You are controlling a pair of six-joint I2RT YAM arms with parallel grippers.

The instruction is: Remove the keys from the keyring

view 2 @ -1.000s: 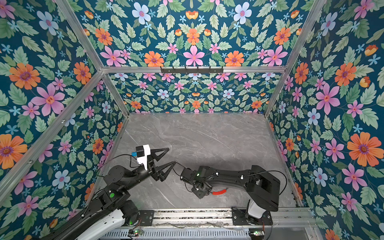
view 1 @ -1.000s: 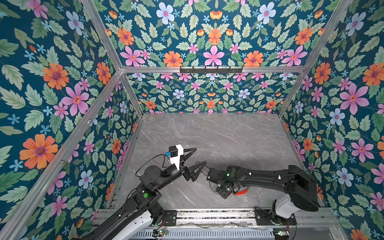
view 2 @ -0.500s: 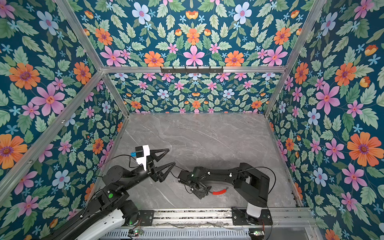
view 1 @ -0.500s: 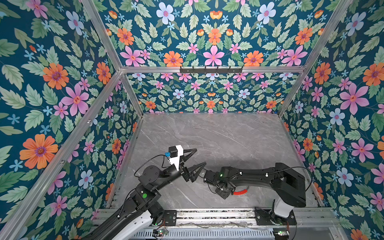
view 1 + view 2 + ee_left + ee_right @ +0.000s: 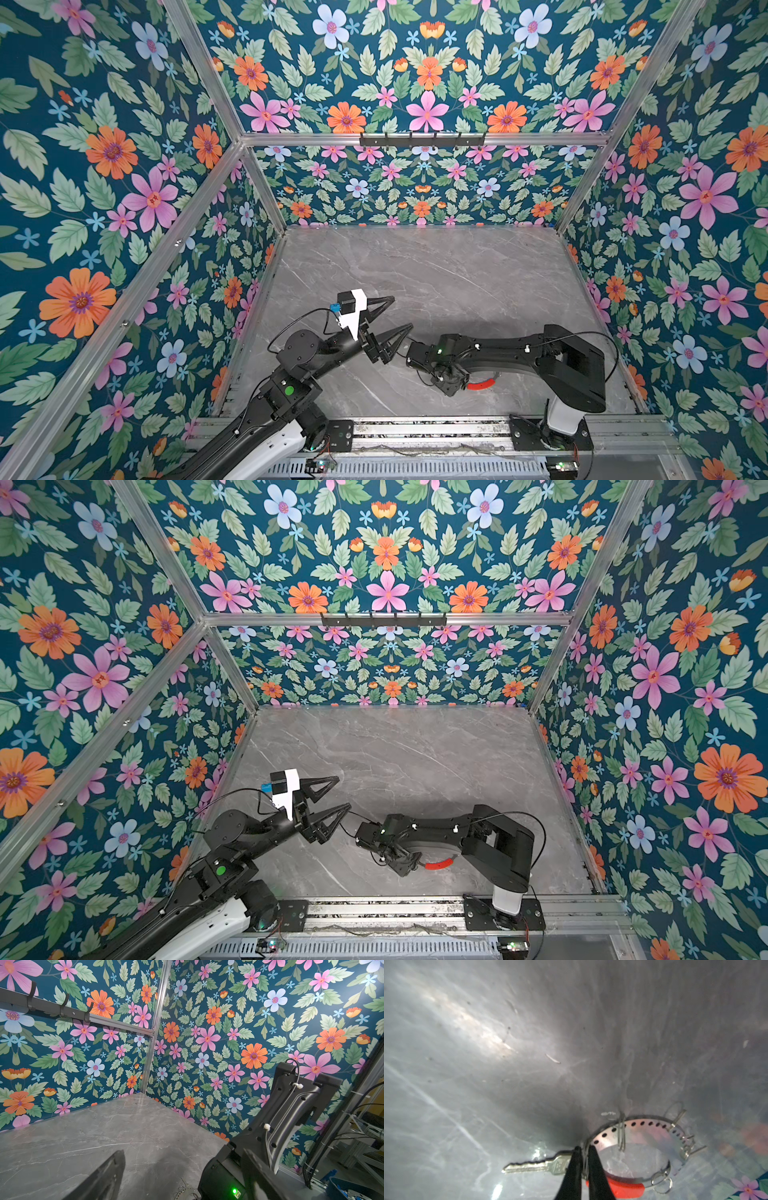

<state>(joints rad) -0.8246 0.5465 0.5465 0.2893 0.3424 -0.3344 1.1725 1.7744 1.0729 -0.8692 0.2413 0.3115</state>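
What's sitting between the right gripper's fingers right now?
In the right wrist view, the right gripper pinches a thin wire ring linking the key to the keyring.

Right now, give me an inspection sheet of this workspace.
Surface: grey marble-look tabletop, mostly bare, faint scratches.
Job's things: keyring, a perforated metal band with a red sleeve, lies flat near the front rail; one silver key lies beside it, with small wire rings on the band.
Clutter: nothing seen.
Grippers: right claw shut, pinching a thin wire ring by the key's head; left claw open, empty, raised off the tabletop.
Cables: black leads run along both arms, tied on.
Surroundings: floral walls, aluminium frame, black hook rail on the back wall.
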